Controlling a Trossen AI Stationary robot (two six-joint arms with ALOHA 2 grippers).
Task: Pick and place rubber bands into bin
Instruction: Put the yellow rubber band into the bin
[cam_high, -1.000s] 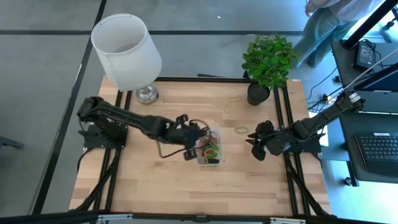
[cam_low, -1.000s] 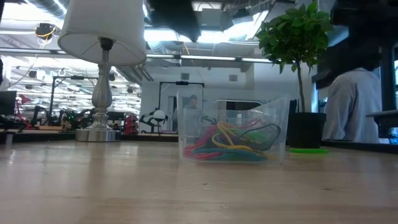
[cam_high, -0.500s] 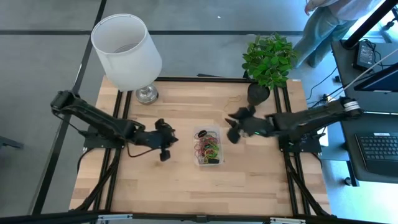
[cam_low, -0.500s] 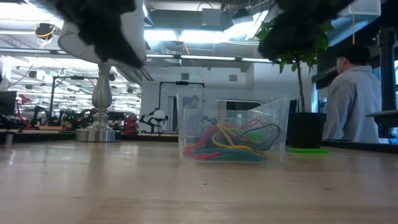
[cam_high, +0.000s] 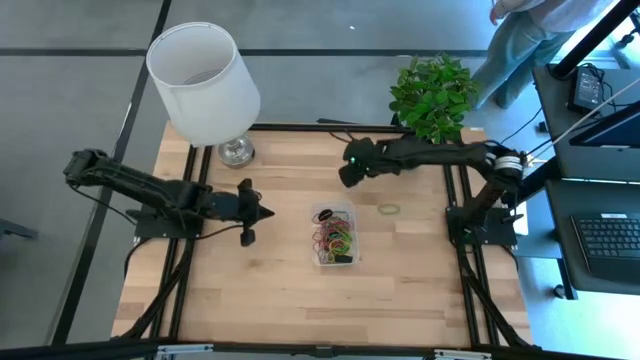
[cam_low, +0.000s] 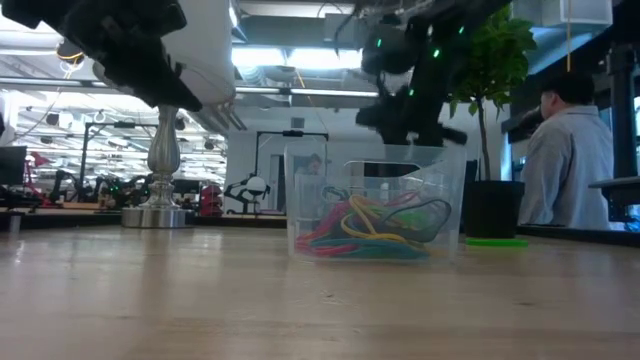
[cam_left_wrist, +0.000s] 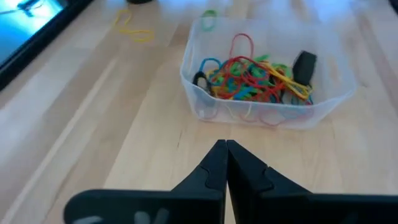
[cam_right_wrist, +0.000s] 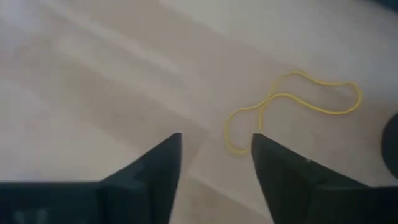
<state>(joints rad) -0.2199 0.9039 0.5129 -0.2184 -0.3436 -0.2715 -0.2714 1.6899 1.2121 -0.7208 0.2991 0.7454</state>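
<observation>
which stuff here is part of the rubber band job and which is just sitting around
Job: bin of rubber bands; loose yellow band; loose green band; open right gripper over the yellow band; shut left gripper.
Just about: lamp, potted plant, black clip in bin.

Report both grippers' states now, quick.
Left gripper: shut, holding nothing, beside the bin.
Right gripper: open, empty, above a yellow rubber band on the table.

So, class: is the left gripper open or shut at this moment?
Shut. In the left wrist view the left gripper's two dark fingers meet with no gap, short of the bin.
</observation>
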